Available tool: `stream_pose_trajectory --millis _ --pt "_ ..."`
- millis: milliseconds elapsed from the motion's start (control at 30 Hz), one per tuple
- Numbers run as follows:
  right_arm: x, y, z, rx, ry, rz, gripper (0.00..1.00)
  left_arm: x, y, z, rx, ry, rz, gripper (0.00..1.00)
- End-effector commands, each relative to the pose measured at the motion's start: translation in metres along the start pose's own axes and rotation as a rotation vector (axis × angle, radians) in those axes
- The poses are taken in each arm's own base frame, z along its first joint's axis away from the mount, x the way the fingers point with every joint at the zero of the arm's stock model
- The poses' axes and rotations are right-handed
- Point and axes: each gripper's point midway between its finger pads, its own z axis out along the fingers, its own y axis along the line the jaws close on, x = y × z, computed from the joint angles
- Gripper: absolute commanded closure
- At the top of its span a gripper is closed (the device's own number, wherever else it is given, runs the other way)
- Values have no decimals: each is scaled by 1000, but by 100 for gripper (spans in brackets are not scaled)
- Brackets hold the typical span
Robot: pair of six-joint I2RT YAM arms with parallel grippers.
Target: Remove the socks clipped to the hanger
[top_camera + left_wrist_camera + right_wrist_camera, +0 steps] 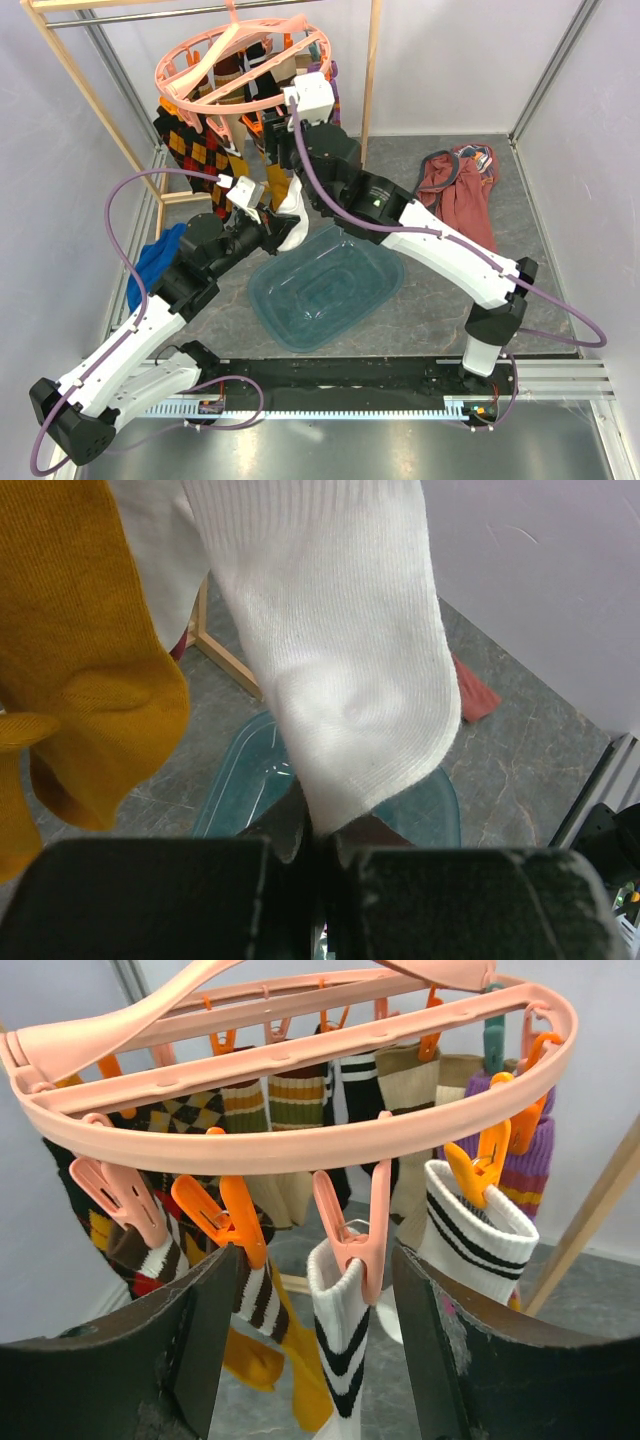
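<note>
View from above and both wrists. The hanger [196, 101] hangs from the rail at the far left of the table, with the socks [205, 150] dangling from its clips all round the ring.

My left claw [318, 832] is clamped on the toe end of a white sock [340, 680], which hangs just beside a mustard sock [80, 680] and above the teal tub [330, 290].

My right claw [312, 1260] is raised to the ring with its fingers apart, one on each side of a pink clip [350, 1222]. That clip pinches the cuff of a striped sock [338, 1325]. I cannot tell for sure whether this is the sock my left claw holds.

I judge the socks light, soft and stretchy. A pull low down will lengthen the knit before the clip lets go, and will swing the free-hanging ring. The better hold is on the clip's upper ends, squeezing them to open it, or on the cuff just beneath it.
</note>
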Motion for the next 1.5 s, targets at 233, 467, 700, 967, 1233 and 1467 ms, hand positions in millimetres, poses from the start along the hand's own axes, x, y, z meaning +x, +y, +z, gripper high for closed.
stream_pose_trajectory --millis 233,467,700,967,1233,1467 --pt "-27 -18 6 192 -81 -108 32 -22 -9 -3 31 -56 -3 98" --pt "-30 -15 9 196 -99 -113 56 -22 -9 -3 33 -55 -3 98" --pt "-32 -15 7 185 -107 -101 92 -22 -9 -3 30 -56 -4 98" --pt "-31 -16 6 176 -112 -77 97 -13 -6 -4 18 -29 -12 98" --pt "-28 -9 0 120 -97 -37 47 -13 -6 -5 17 -29 -10 98" --pt "-29 -17 -3 159 -59 -60 34 -14 -7 -5 20 -29 -9 98"
